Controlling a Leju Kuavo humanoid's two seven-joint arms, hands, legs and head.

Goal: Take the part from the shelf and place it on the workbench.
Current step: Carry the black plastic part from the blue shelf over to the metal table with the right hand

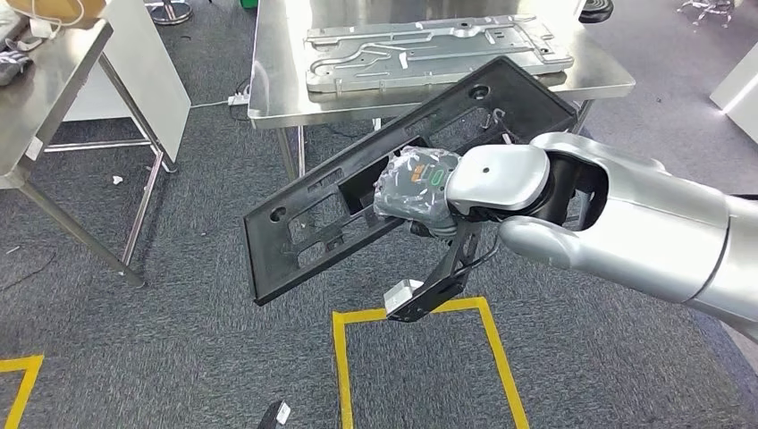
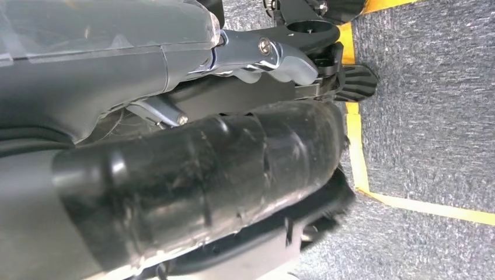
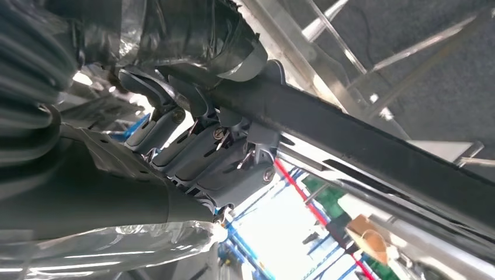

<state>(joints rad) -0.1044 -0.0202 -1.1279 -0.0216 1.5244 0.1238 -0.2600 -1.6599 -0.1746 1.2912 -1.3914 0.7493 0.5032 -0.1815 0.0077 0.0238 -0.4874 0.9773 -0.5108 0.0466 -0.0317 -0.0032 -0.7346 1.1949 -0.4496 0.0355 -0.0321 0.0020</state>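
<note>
- The right hand [image 1: 420, 189] carries the black part [image 1: 304, 223], a long flat frame with cut-outs, held tilted in the air in front of the steel table [image 1: 268, 80]; the far end of the frame overlaps the table's near edge in the head view, the near end hangs low over the grey carpet.
- The step in hand, as I judge it, is the carry to the table: the frame is off the shelf but not yet set down.
- To do it well, the frame needs levelling first; its low end should come up so the whole length clears the table edge rather than catching on it.
- A silver metal plate [image 1: 429, 49] already lies on the table, so the frame should land on bare steel beside it or flat over it, not half on its rim.
- The grip sits near the middle of a long piece, so a slow swing would keep it from twisting in the hand.
- In the right wrist view the fingers [image 3: 175, 116] are curled tight over the edge of the black frame, with the thumb on the other side: a firm clasp on the part.
- In the left wrist view the left hand [image 2: 280, 55] hangs over the carpet and yellow floor tape [image 2: 356, 163]; its fingers lie folded in with nothing between them.
</note>
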